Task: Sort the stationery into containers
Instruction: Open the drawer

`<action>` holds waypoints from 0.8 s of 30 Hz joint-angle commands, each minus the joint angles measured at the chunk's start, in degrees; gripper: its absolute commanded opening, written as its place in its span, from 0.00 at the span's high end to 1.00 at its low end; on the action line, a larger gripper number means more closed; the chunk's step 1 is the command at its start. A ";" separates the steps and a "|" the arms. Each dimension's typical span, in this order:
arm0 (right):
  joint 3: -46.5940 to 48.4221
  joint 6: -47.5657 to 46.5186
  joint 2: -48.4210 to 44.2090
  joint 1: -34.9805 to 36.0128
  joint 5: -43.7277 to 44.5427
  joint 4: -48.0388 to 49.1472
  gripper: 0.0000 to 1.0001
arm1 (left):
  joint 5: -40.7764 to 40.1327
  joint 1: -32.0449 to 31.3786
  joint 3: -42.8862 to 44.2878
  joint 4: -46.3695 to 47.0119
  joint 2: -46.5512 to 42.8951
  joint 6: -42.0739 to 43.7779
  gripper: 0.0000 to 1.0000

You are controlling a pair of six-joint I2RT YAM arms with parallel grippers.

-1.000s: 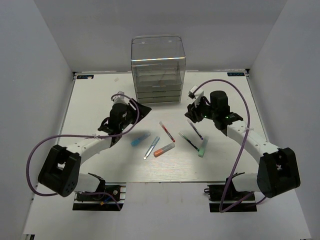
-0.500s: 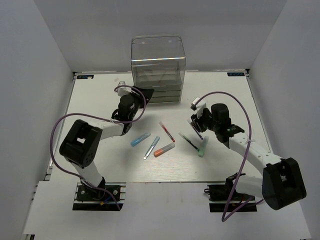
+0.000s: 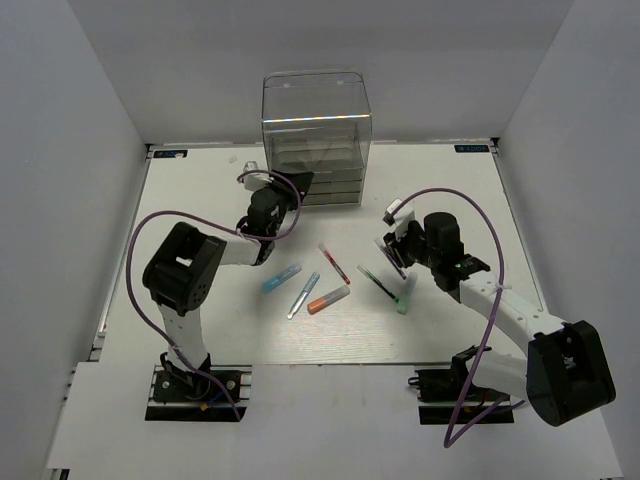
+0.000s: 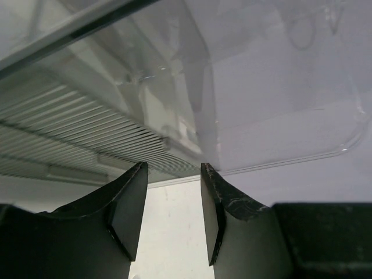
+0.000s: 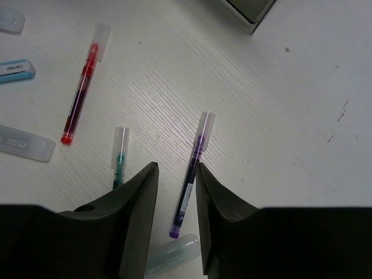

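The clear drawer unit (image 3: 316,140) stands at the back centre. My left gripper (image 3: 288,188) is open and empty at its lower left corner; in the left wrist view the gripper (image 4: 173,168) faces the grey-tinted trays (image 4: 104,122) close up. On the table lie a red pen (image 3: 334,263), blue marker (image 3: 281,278), silvery-blue pen (image 3: 303,295), orange marker (image 3: 328,299), dark green pen (image 3: 378,282) and mint marker (image 3: 406,292). My right gripper (image 5: 176,167) is open, well above the table, its jaws still above a purple pen (image 5: 192,168), close to the right finger.
The right wrist view also shows the red pen (image 5: 81,99), the green pen (image 5: 120,157), the mint marker (image 5: 171,253), ends of other markers at the left edge (image 5: 23,144), and a corner of the drawer unit (image 5: 250,11). White walls enclose the table on three sides.
My left gripper has moved back and right to the drawer unit's front left corner. My right gripper has shifted slightly towards me, over the purple pen.
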 commanded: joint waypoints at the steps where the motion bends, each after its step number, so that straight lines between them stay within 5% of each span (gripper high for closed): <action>1: -0.81 -0.80 -1.39 -0.11 0.32 3.24 0.62 | -1.47 -0.94 2.79 5.51 0.07 -0.09 0.49; 19: -1.87 -1.06 -1.40 0.07 0.58 4.13 0.62 | -4.71 -0.95 6.66 5.17 5.08 -2.82 0.49; 24: -1.78 -1.15 -1.48 -0.11 0.58 4.21 0.62 | -5.86 -0.95 7.19 5.69 5.62 -2.82 0.58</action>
